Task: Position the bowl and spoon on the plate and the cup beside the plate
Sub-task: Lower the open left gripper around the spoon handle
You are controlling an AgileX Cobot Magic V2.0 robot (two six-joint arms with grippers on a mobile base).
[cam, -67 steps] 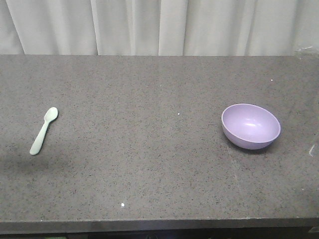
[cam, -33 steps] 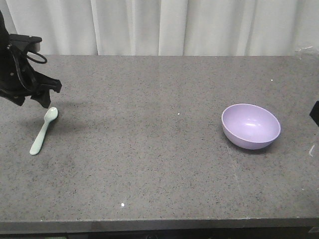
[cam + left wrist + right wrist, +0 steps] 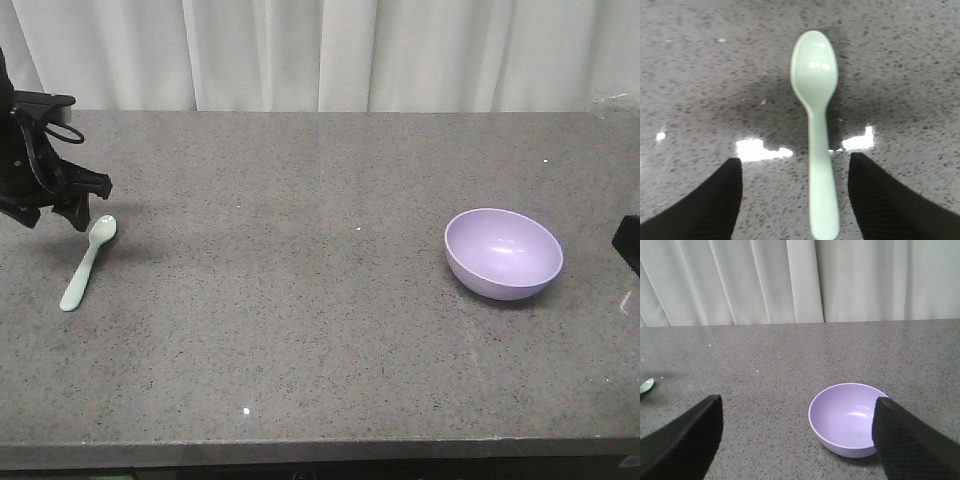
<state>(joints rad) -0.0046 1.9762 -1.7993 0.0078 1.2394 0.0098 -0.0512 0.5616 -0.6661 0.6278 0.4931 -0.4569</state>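
2 fingers (image 3: 710, 205) of the left pincer (image 3: 795, 170) stand wide apart, empty, flanking the spoon (image 3: 817, 135) handle on the table (image 3: 915, 75); the right pincer (image 3: 795, 440) gapes too, bowl (image 3: 845, 417) ahead.

Lab-like setup: speckled counter (image 3: 300, 350), white curtains (image 3: 400, 50)

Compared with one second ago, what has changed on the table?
The left gripper came in from the left and now hangs over the spoon, jaws open either side of its handle, not gripping. The right gripper, open, edged in at the right. Spoon and bowl have not moved.
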